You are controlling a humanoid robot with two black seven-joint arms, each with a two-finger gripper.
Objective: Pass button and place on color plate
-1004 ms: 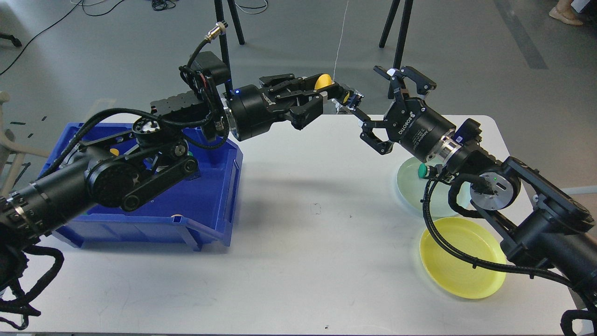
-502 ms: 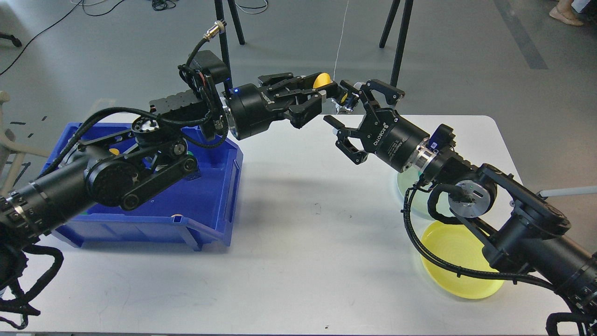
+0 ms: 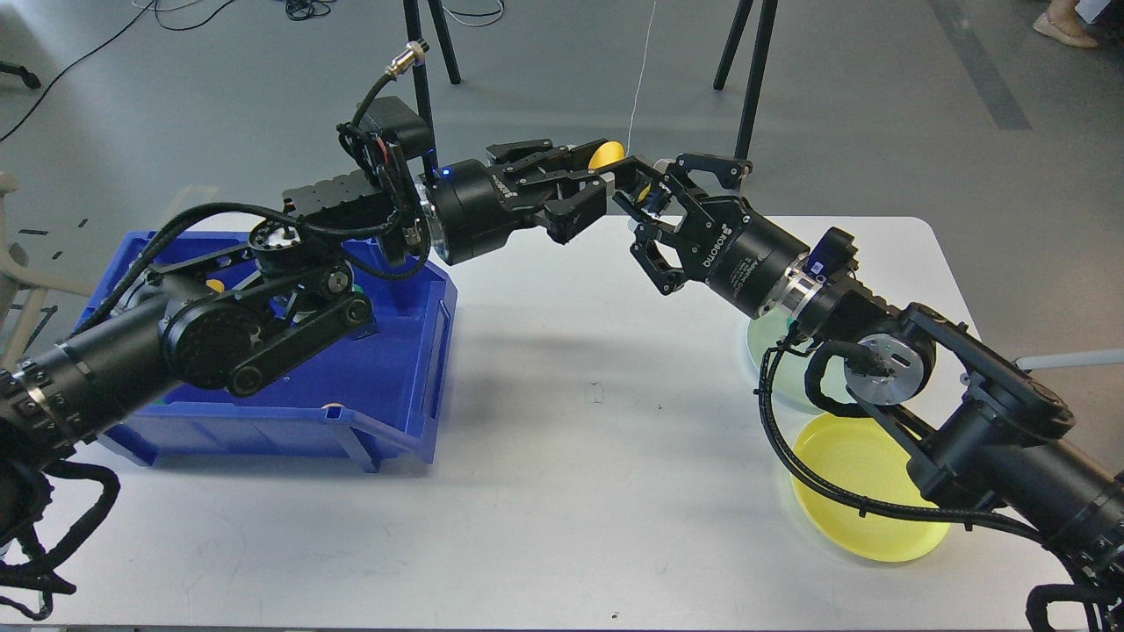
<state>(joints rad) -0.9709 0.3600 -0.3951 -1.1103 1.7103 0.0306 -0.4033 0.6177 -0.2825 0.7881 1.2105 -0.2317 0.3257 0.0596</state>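
Above the far edge of the white table (image 3: 562, 491), the left gripper (image 3: 628, 180) was clamped on the yellow button (image 3: 606, 154); the right gripper (image 3: 654, 206) met it tip to tip, fingers closing on the button's free end, beyond the left fingertips; the yellow plate (image 3: 856, 509) and the pale green plate (image 3: 768, 338) lay well apart from it at the right; the blue bin (image 3: 386, 412) stood at the left.

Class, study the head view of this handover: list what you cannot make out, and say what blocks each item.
- Round yellow button: mostly hidden by the left end effector gripping it.
- Right end effector: its fingers overlap the left's, so contact with the button is unclear.
- Pale green plate: largely covered by the right arm.
- Blue plastic bin: contents masked by the left arm.
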